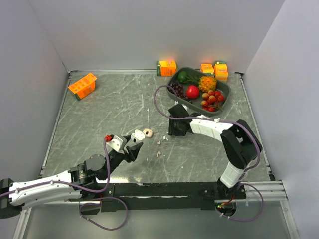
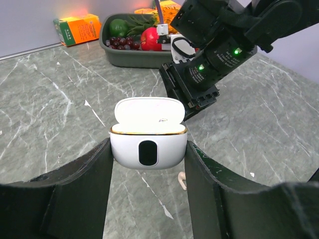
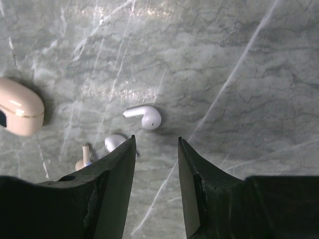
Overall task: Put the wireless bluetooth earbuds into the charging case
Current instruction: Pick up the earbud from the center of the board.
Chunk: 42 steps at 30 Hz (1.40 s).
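White rounded plastic charging case (image 2: 148,135), lid up, sits clamped in my left gripper (image 2: 148,148). My right gripper (image 3: 156,141) hangs empty, jaws apart, with a tiny white short-stemmed earbud (image 3: 144,117) on the tabletop just ahead. I judge this the pickup step; next I centre over it, lower and pinch.

grey marbled surface (image 1: 99,114). far left: orange carton (image 1: 82,85). far edge: second carton (image 1: 166,67), fruit tray (image 1: 228,93), two more cartons (image 1: 221,71) behind it. centre: beige case (image 1: 147,132); two white earbuds (image 3: 144,116) and two beige earbuds (image 3: 83,157) loose beside it.
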Motion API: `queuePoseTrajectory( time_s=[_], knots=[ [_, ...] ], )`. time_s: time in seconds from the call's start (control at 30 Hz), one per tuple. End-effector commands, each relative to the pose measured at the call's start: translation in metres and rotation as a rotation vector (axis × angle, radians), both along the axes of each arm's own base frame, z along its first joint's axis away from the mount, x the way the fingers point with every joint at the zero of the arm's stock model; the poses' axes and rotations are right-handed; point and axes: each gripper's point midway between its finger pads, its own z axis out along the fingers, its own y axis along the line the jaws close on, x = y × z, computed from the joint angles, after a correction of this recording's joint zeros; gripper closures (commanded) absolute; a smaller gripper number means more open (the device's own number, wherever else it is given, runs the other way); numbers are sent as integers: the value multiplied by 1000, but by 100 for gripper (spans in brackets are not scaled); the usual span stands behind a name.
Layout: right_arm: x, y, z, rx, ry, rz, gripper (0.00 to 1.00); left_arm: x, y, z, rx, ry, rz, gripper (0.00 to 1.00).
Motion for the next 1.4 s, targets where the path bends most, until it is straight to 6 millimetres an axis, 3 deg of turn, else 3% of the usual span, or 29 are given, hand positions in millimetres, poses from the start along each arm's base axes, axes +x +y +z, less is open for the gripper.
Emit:
queuePoseTrajectory(
  time_s=[0.0, 0.37, 0.93, 1.37],
  knots=[
    [24, 2, 7, 6, -48, -49, 53, 0, 0, 9, -37, -5, 10, 99],
    [33, 7, 6, 8, -53, -31, 53, -1, -1, 7, -29, -6, 7, 99],
    [26, 8, -6, 14, -23, -16, 64, -1, -2, 3, -21, 2, 11, 99],
    [20, 5, -16, 0, 3, -17, 61, -2, -2, 2, -22, 6, 8, 99]
  ],
)
